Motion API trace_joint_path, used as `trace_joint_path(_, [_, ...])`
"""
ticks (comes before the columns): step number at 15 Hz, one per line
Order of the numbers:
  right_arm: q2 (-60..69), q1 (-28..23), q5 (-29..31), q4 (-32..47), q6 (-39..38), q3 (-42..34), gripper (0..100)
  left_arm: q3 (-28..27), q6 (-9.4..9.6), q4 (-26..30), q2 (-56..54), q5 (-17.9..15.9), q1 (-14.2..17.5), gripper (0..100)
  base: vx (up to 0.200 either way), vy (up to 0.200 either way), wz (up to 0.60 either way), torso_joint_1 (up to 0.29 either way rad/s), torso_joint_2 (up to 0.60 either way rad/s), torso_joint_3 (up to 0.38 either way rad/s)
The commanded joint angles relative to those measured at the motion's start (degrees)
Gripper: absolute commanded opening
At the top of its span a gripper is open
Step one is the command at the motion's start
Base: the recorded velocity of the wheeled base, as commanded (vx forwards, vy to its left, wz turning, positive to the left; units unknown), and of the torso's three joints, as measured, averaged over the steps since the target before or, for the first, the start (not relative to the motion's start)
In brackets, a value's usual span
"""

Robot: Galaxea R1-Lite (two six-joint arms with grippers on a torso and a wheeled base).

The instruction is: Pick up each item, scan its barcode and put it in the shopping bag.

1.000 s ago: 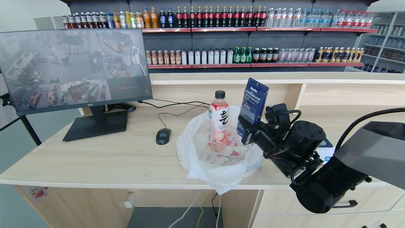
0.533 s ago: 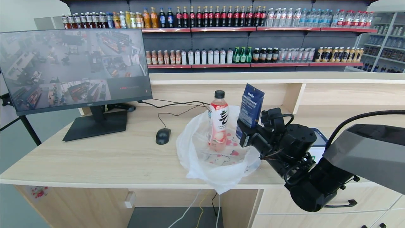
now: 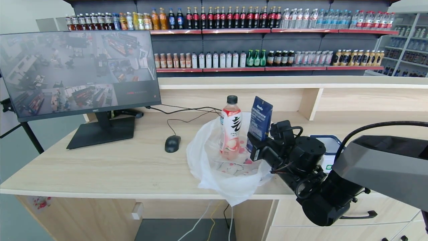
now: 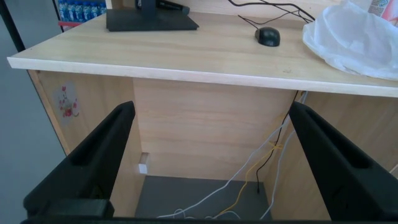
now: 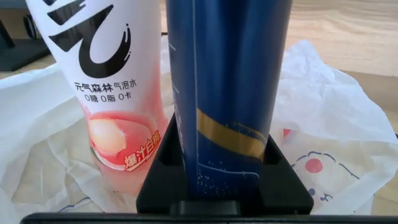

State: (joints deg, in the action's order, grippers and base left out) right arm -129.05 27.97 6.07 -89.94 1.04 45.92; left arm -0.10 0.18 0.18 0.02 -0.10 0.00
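Note:
A tall blue pack [image 3: 260, 122] stands upright in my right gripper [image 3: 254, 147], which is shut on its lower end, low over the open white shopping bag [image 3: 207, 160]. In the right wrist view the blue pack [image 5: 227, 93] is clamped between the fingers of the right gripper [image 5: 224, 180], close beside a pink peach drink bottle [image 5: 106, 93]. That bottle [image 3: 230, 129] stands upright inside the bag. My left gripper [image 4: 211, 112] hangs open below and in front of the counter's edge, holding nothing, with the bag [image 4: 354, 37] up on the counter.
A white and blue scanner [image 3: 326, 147] sits on the wooden counter [image 3: 117, 167] right of the bag. A black mouse [image 3: 172, 144] and a monitor [image 3: 77, 70] stand to the left, with cables behind. Drink shelves line the back wall.
My right gripper has come down and to the left with the blue pack, lowering it toward the bag beside the bottle. The scanner behind the arm has come into sight.

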Motion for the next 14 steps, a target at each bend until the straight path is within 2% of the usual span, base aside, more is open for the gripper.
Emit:
trace_joint_path(1, [-1.6, 0.1, 0.0, -0.1, 0.1, 0.4, 0, 0.0, -0.01, 0.0, 0.0, 0.0, 0.0, 100, 0.000, 0.000, 0.00, 0.000, 0.00, 0.000])
trace_joint_path(14, [-4.1, 0.1, 0.0, -0.1, 0.0, 0.5, 0, 0.0, -0.01, 0.0, 0.0, 0.0, 0.0, 100, 0.000, 0.000, 0.00, 0.000, 0.00, 0.000])
